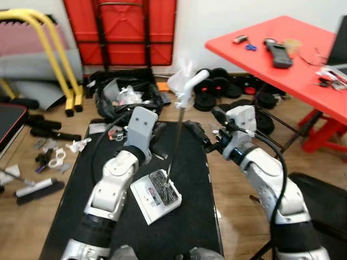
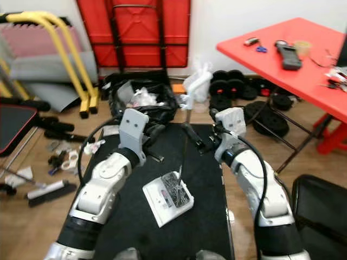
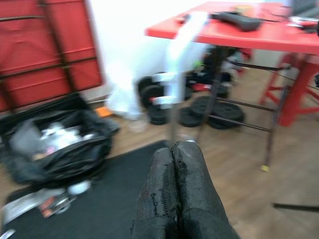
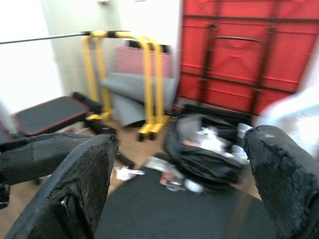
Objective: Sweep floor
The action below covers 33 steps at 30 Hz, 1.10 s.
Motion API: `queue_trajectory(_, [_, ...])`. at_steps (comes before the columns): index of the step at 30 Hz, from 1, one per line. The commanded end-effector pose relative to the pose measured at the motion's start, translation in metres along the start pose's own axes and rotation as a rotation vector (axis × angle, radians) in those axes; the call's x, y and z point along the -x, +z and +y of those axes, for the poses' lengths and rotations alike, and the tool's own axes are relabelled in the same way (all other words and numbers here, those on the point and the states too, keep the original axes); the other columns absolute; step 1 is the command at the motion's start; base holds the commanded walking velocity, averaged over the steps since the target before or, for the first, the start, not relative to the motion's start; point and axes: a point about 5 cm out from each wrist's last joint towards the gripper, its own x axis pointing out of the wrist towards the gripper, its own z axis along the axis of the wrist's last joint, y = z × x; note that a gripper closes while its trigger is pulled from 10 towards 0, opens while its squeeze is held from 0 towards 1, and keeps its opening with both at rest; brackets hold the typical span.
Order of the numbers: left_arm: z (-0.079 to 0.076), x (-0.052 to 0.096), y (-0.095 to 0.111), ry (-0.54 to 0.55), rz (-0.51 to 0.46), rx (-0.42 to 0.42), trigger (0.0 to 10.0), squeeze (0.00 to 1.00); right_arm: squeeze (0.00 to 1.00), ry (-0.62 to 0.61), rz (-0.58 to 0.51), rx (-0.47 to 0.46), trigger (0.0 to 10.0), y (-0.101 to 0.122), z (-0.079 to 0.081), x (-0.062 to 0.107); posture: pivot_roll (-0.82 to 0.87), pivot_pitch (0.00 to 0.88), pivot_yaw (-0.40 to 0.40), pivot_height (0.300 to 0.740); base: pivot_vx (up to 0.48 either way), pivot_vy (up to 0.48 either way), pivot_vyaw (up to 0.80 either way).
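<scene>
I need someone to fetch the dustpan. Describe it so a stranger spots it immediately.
Find the black mat on the wooden floor between the robot's arms. Near its middle lies the white dustpan, holding grey debris, with a thin upright pole ending in a white handle. Nothing else on the mat has such a pole.

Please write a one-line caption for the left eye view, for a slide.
Both grippers, left and right, flank the upright pole of a white dustpan on a black mat.

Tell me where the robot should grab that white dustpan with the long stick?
Probably on the thin upright metal pole of the dustpan, midway up, coming from the robot's right with the open right gripper. The pole is slim enough to fit between the fingers; the pan itself is wide, flat and full.
</scene>
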Motion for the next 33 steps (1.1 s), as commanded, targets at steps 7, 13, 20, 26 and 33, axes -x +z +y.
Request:
queue_trajectory(7, [-0.0003, -0.0005, 0.0006, -0.002, 0.003, -0.003, 10.0, 0.00, 0.00, -0.016, 0.055, 0.108, 10.0, -0.0018, -0.0126, 0.0052, -0.17, 0.041, -0.141, 0.740, 0.326, 0.000, 0.46])
queue_trajectory(13, [0.0001, -0.0008, 0.0009, -0.001, 0.002, 0.000, 10.0, 0.00, 0.00, -0.028, 0.039, 0.118, 10.0, -0.0012, -0.0122, 0.0050, -0.17, 0.043, -0.139, 0.740, 0.324, 0.000, 0.38])
queue_trajectory(20, [0.0005, -0.0005, 0.0012, -0.003, 0.001, 0.002, 10.0, 0.00, 0.00, -0.030, 0.032, 0.117, 10.0, 0.0000, -0.0113, 0.0039, -0.17, 0.047, -0.139, 0.740, 0.314, 0.000, 0.00])
queue_trajectory(26, [0.0006, -0.0007, 0.0015, 0.003, 0.001, 0.007, 10.0, 0.00, 0.00, 0.023, 0.060, 0.169, 10.0, -0.0018, -0.0078, 0.0053, -0.17, 0.050, -0.141, 0.740, 0.198, 0.000, 0.40])
queue_trajectory(33, [0.0026, -0.0009, 0.0016, 0.015, 0.001, 0.025, 10.0, 0.00, 0.00, 0.055, 0.061, 0.196, 10.0, -0.0017, -0.0045, 0.0070, -0.17, 0.050, -0.142, 0.740, 0.000, 0.000, 0.34])
